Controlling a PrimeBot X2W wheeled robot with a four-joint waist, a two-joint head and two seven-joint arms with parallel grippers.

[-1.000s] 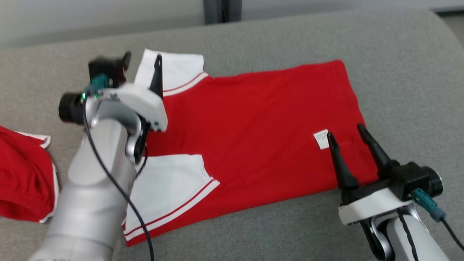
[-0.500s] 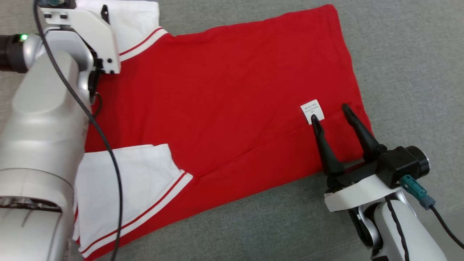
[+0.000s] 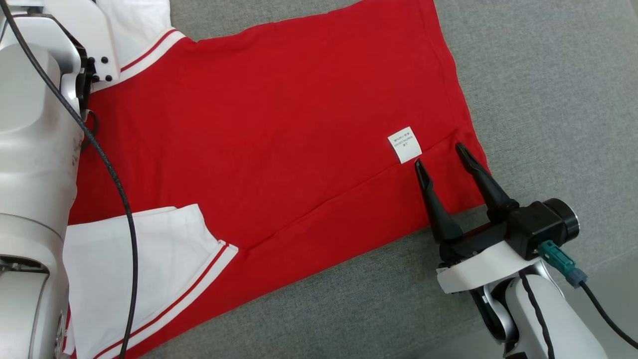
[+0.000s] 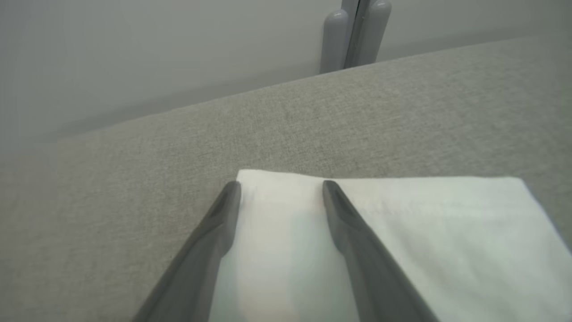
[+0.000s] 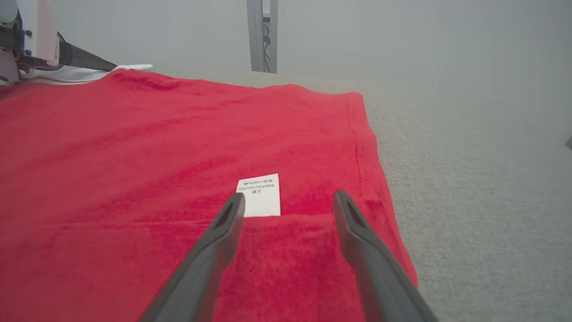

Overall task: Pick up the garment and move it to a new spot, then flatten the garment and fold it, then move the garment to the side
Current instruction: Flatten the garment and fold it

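Right end effector (image 3: 438, 154) at garment (image 3: 279, 124) edge

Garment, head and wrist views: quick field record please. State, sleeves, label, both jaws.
garment: red shirt, spread flat on grey cushion
far sleeve: white, lying flat
near sleeve: white, red-striped cuff
label: white, near the hem
crease: runs from near sleeve toward label
left jaws: open, tips over far sleeve; contact unclear
right jaws: open, tips over red cloth beside label
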